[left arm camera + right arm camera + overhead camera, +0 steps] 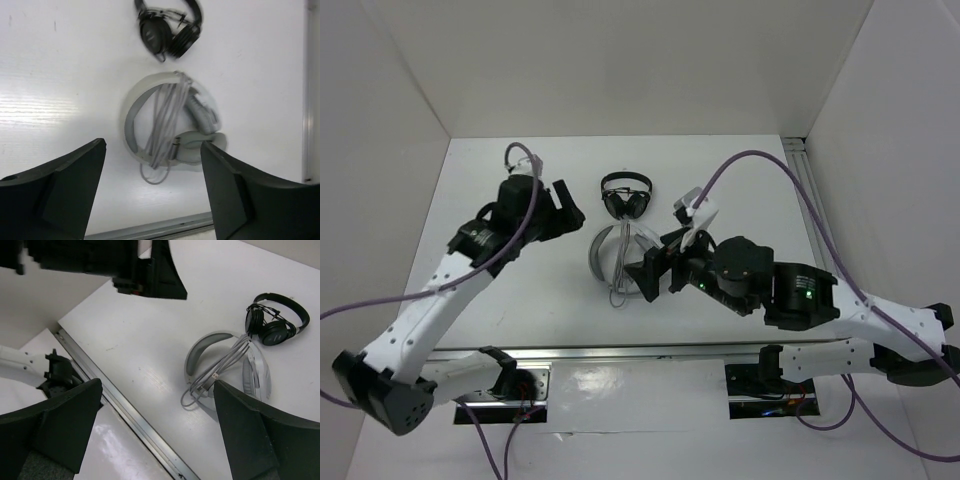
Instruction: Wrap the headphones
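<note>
My left gripper (574, 212) hangs above the table (520, 300) with its jaws spread wide and nothing between them; in the left wrist view the left gripper (152, 145) frames bare white surface and the lower part of the headphones (131, 115). My right gripper (652, 264) is just as wide and just as empty, and in its own wrist view the right gripper (157, 385) hovers over the table (150, 330) near the metal rail (125, 410). From above, the headphones (600, 250) lie flat near the middle of the table, with my left gripper at about 10 o'clock from them and clear of them, and my right gripper at about 3 to 4 o'clock, close against their edge in that view; I cannot tell whether it touches them. The headband curves round the 9 o'clock to 12 o'clock side in the left wrist view, with the earcups folded in toward 3 and 5 o'clock. The cable (167, 115) is bunched in several long strands across the headband's opening, running from about 1 o'clock down to 7 o'clock, and a small loop pokes out past the rim at 6 o'clock; the cable (618, 285) shows the same way from above, and the cable (220, 370) ends in a loose curl on the table. I cannot tell whether any strand passes under the headband. The black headphones (626, 195) sit just beyond at 12 o'clock, apart from the headphones (200, 352)
</note>
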`<act>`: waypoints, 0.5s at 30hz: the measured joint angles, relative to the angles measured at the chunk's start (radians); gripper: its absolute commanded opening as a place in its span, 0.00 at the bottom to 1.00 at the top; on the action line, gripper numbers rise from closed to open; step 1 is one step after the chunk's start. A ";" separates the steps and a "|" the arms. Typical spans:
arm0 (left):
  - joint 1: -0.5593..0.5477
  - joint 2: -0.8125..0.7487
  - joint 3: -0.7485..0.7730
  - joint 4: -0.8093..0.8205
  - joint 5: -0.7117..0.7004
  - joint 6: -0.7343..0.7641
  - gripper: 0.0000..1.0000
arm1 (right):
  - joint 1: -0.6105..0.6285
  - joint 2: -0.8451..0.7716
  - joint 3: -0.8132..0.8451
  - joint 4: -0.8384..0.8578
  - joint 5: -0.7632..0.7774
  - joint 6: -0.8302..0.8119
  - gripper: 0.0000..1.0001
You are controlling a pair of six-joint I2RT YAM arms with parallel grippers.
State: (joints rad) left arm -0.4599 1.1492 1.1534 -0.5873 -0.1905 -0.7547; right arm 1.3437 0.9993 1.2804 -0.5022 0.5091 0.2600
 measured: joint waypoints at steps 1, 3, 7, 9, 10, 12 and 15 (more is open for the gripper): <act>-0.002 -0.044 0.033 -0.032 -0.010 0.015 1.00 | 0.000 -0.001 0.026 -0.018 0.005 0.015 1.00; -0.003 -0.129 0.090 -0.092 -0.029 0.039 1.00 | 0.000 -0.010 0.077 -0.062 0.015 0.040 1.00; -0.003 -0.307 0.193 -0.238 -0.062 0.096 1.00 | 0.000 -0.108 0.096 -0.142 0.034 0.076 1.00; -0.003 -0.385 0.237 -0.324 -0.071 0.114 1.00 | 0.000 -0.180 0.097 -0.192 0.047 0.100 1.00; -0.004 -0.423 0.250 -0.360 -0.074 0.124 1.00 | 0.000 -0.211 0.100 -0.220 0.055 0.114 1.00; -0.003 -0.486 0.265 -0.436 -0.078 0.132 1.00 | 0.000 -0.283 0.100 -0.268 0.070 0.141 1.00; -0.004 -0.566 0.273 -0.543 -0.080 0.135 1.00 | 0.000 -0.372 0.098 -0.315 0.100 0.170 1.00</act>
State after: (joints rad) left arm -0.4637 0.5831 1.4261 -1.1305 -0.2703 -0.6193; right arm 1.3437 0.6273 1.3788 -0.8177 0.6094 0.4301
